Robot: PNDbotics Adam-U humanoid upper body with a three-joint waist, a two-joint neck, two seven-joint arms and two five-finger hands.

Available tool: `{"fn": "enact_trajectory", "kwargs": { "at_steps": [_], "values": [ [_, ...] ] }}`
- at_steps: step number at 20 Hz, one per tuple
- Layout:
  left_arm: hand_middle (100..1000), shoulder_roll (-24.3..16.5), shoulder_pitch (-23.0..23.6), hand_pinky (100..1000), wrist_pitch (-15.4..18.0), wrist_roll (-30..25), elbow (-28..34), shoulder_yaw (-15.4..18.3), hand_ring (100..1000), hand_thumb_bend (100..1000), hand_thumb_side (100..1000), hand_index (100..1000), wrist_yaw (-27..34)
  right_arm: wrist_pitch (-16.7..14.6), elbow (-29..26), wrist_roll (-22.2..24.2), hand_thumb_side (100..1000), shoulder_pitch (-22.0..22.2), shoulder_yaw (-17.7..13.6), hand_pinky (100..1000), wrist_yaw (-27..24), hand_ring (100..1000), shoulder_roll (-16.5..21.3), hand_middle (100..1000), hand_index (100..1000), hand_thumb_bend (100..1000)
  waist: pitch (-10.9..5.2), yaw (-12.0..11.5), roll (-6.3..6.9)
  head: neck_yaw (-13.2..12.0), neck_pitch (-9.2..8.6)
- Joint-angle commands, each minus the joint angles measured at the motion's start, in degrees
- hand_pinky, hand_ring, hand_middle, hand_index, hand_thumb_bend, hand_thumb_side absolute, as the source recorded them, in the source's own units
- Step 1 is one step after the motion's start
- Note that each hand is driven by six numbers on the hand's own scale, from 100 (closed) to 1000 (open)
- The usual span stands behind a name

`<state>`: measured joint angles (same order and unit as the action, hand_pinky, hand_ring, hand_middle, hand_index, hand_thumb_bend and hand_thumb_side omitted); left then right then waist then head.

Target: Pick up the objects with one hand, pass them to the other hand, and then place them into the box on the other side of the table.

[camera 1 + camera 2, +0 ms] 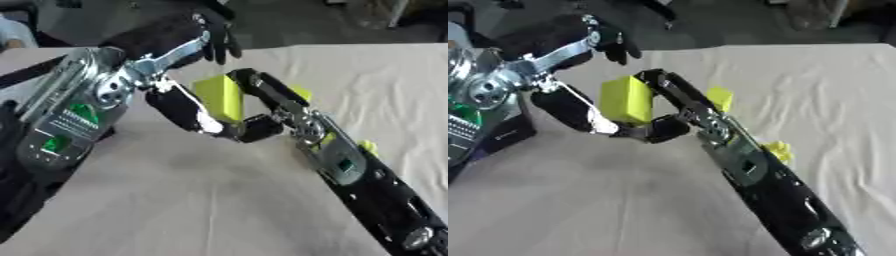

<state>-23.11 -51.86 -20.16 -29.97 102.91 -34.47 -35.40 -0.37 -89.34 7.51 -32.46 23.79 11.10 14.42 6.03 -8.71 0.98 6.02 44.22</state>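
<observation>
A yellow-green block (220,97) hangs in the air above the middle of the table. My right hand (278,102), coming in from the lower right, is shut on it, with fingers curled over its top and far side and the thumb under it. My left hand (153,37) reaches in from the left. Its fingers (223,45) stretch up and away from the block, while its thumb (182,111) lies against the block's left face. A second yellow piece (719,97) lies on the cloth behind my right hand. A smaller one (779,150) lies beside my right forearm.
A beige, wrinkled cloth (175,200) covers the table. A dark box-like thing (500,135) sits at the left edge, partly hidden by my left forearm. Beyond the table's far edge the floor is dark.
</observation>
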Motion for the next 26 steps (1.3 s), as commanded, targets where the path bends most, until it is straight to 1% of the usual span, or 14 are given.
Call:
{"fn": "enact_trajectory", "kwargs": {
  "at_steps": [1, 6, 10, 14, 18, 21, 23, 26],
  "values": [
    [650, -0.2, -0.7, 783, 0.2, -1.0, -1.6, 0.1, 710, 721, 289, 805, -0.9, 0.4, -1.1, 0.1, 100, -0.9, -0.2, 701, -0.6, 561, 0.9, 572, 586, 374, -1.02, 0.1, 0.68, 0.0, -0.1],
    [686, 0.8, -1.0, 791, 1.1, -0.9, -5.3, -0.5, 730, 714, 290, 812, -2.2, 0.5, -1.6, 0.2, 100, -0.9, -0.1, 699, -0.8, 560, 0.9, 571, 586, 371, -0.98, 0.1, 0.66, -0.1, -0.1],
    [705, 1.3, -1.2, 796, 2.0, -0.4, -6.7, -0.7, 742, 716, 293, 819, -3.1, 0.3, -1.9, 0.3, 100, -0.9, -0.1, 700, -0.8, 560, 1.0, 572, 586, 370, -0.99, 0.1, 0.66, -0.2, -0.1],
    [704, 1.8, -1.4, 794, 2.5, -0.5, -7.7, -0.9, 741, 712, 297, 818, -3.4, 0.0, -2.5, 0.8, 100, -1.0, 0.1, 703, -0.4, 561, 1.0, 572, 586, 369, -1.0, 0.2, 0.69, -0.3, -0.1],
    [673, 2.3, -1.4, 782, 2.3, 0.5, -8.4, -0.8, 722, 695, 293, 802, -3.5, -0.1, -2.8, 0.9, 100, -0.9, 0.1, 705, 0.0, 561, 1.0, 572, 586, 370, -0.96, 0.2, 0.68, -0.2, -0.1],
    [619, 2.5, -1.3, 771, 1.9, 1.9, -8.8, -0.8, 693, 660, 304, 767, -3.1, -0.2, -2.8, 1.0, 100, -0.8, 0.2, 706, 0.1, 561, 1.0, 573, 586, 370, -0.88, 0.2, 0.68, -0.3, -0.1],
    [606, 2.6, -1.2, 768, 1.6, 2.7, -9.0, -0.9, 684, 641, 305, 750, -2.8, -0.2, -2.8, 1.0, 100, -0.8, 0.2, 706, 0.2, 561, 1.0, 573, 586, 370, -0.85, 0.2, 0.69, -0.2, -0.1],
    [580, 2.6, -1.2, 757, 1.4, 3.5, -9.1, -1.1, 660, 596, 275, 720, -2.6, -0.1, -2.7, 1.1, 100, -0.8, 0.2, 705, 0.4, 560, 1.0, 573, 585, 371, -0.84, 0.2, 0.71, -0.3, -0.1]
  ]
}}
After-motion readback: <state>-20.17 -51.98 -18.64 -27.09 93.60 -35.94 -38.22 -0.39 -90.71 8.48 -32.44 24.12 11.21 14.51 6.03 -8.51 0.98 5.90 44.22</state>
